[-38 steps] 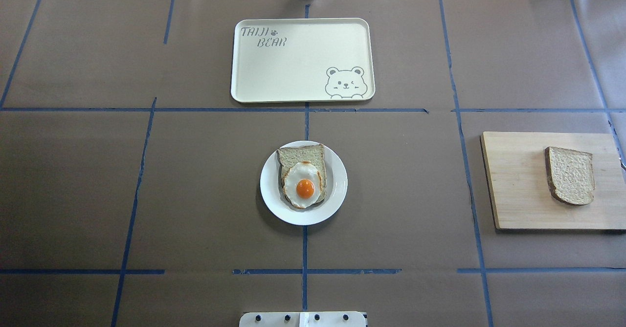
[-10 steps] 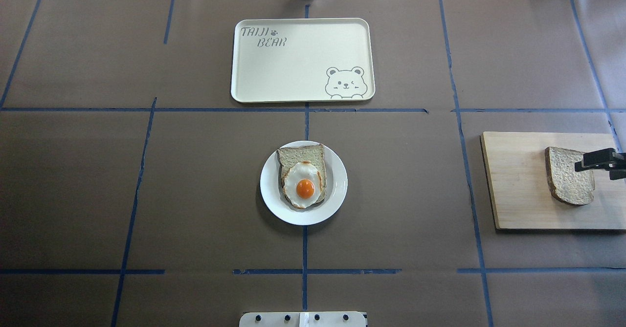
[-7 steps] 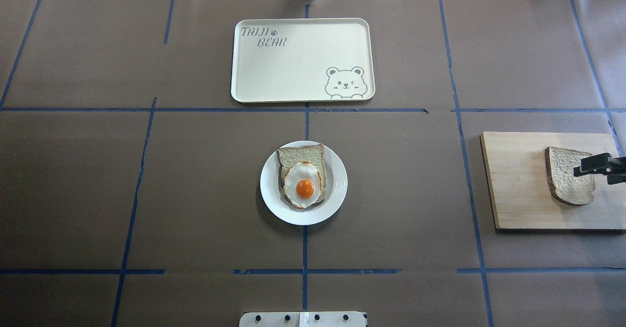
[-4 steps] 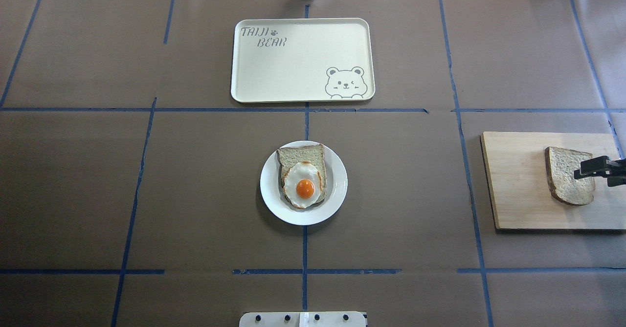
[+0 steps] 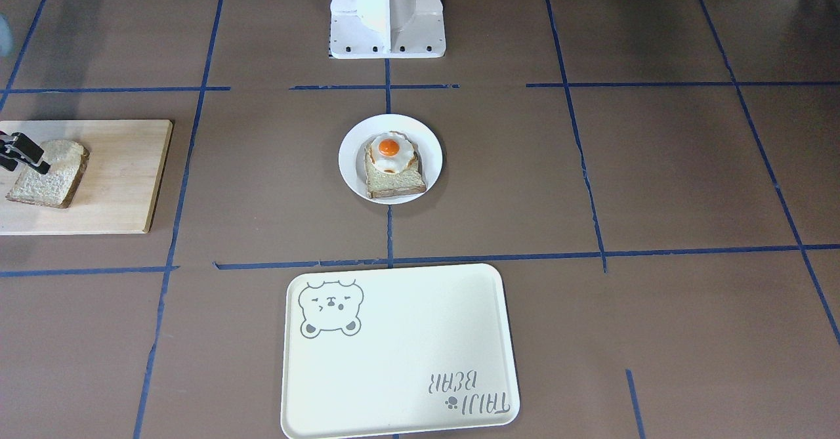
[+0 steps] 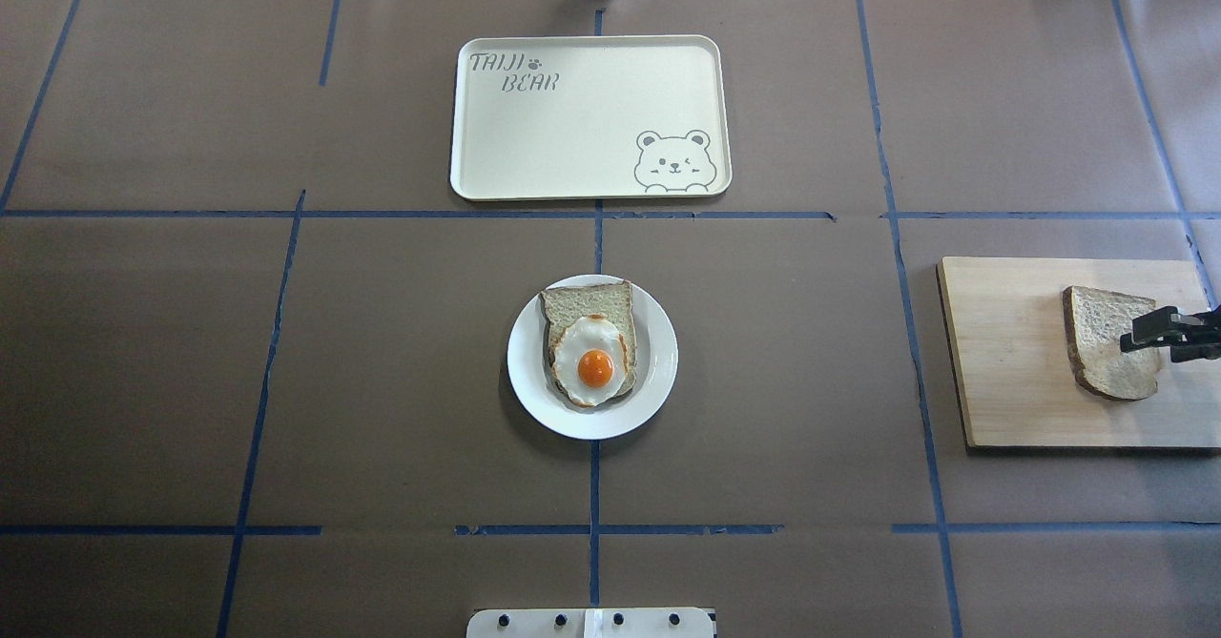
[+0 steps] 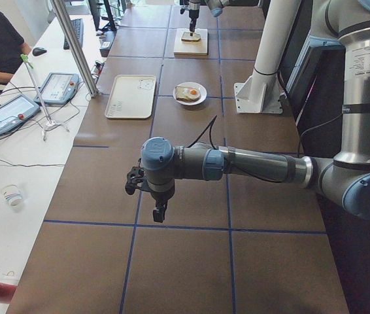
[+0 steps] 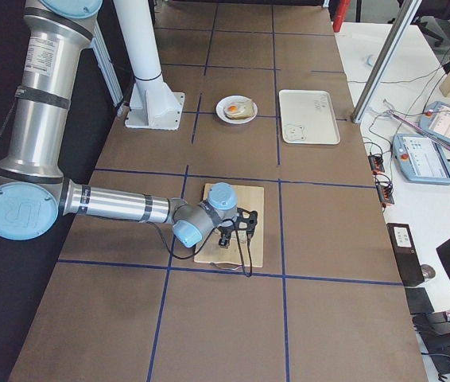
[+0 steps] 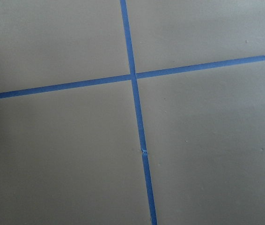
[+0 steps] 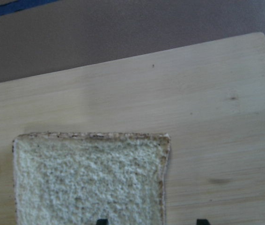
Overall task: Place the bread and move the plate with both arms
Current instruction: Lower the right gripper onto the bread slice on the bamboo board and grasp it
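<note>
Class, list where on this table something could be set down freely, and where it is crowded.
Free: the whole tray; the table left of the plate; the stretch between plate and cutting board. Crowded: the plate, filled by egg toast; the board's outer end, where the right hand is over the bread.

The right fingers [image 10: 201,221] show only as two dark tips, seemingly apart, at the wrist view's bottom edge, which also cuts off the bread [image 10: 90,178], while the left fingers [image 7: 161,212] are wide open.
</note>
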Motion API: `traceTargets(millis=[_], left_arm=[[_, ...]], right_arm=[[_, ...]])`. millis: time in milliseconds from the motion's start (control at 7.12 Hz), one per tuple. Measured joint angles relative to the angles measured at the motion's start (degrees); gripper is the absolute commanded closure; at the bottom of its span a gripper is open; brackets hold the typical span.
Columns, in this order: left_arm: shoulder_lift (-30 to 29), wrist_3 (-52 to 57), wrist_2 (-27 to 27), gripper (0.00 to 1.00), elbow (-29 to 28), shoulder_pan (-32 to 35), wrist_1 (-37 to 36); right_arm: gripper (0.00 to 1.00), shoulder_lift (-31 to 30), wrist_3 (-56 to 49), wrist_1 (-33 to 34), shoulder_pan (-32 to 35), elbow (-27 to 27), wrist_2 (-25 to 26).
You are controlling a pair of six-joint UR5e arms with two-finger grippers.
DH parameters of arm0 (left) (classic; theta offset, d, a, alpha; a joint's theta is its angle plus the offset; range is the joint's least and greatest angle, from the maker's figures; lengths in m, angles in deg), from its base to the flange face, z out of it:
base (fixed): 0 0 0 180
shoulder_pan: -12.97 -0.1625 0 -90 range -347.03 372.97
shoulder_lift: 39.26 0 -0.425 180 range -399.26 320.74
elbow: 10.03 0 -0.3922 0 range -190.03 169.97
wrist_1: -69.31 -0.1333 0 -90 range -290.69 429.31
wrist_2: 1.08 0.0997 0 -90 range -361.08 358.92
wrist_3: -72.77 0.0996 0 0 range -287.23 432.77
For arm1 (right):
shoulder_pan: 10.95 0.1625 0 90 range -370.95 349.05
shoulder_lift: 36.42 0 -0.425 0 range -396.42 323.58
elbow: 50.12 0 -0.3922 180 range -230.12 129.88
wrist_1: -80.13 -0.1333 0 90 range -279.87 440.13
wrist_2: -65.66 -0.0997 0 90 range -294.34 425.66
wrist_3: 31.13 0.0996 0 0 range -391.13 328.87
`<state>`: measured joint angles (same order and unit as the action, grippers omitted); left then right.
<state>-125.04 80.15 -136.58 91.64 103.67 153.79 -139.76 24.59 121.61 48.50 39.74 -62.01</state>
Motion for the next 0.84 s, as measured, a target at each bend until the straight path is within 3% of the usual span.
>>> traceTargets(millis=[281,562,843], left_arm=[[-0.18,0.0,0.05,0.0,-0.02,-0.01,-0.09],[-0.24,0.0,-0.02,0.0,-0.06,0.0,-0.19],[-0.26,-0.06,-0.05,0.0,-0.07,-0.04,-0.27]], right_arm=[[0.78,-0.02,0.0,-0.01,-0.04,-0.02,0.12],[0.97,-0.03,0.06,0.0,-0.03,0.02,0.14],[1.0,-0.03,0.09,0.02,-0.03,0.34,-0.15]])
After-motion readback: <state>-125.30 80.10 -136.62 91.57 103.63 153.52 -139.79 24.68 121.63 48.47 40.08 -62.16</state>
